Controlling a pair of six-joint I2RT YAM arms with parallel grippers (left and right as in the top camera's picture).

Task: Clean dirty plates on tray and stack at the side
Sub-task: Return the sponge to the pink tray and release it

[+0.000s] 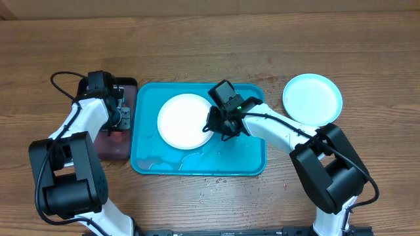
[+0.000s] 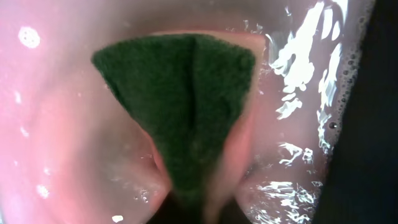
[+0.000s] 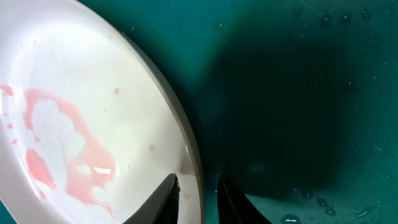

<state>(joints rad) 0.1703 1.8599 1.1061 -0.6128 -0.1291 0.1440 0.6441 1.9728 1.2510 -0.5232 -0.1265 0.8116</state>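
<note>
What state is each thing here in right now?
White plate: smeared pink, on turquoise tray.
Blue plate: no smears seen, on table.
Sponge: wet, pinched by left gripper.
Right gripper: part open at white plate's rim.
Pink tray: holds sudsy liquid.

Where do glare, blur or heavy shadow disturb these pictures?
Left wrist: white glare on the wet pinkish tray, green sponge slightly soft. Right wrist: a dark shadow covers the turquoise tray beside the white plate. Overhead: sharp, evenly lit.
</note>
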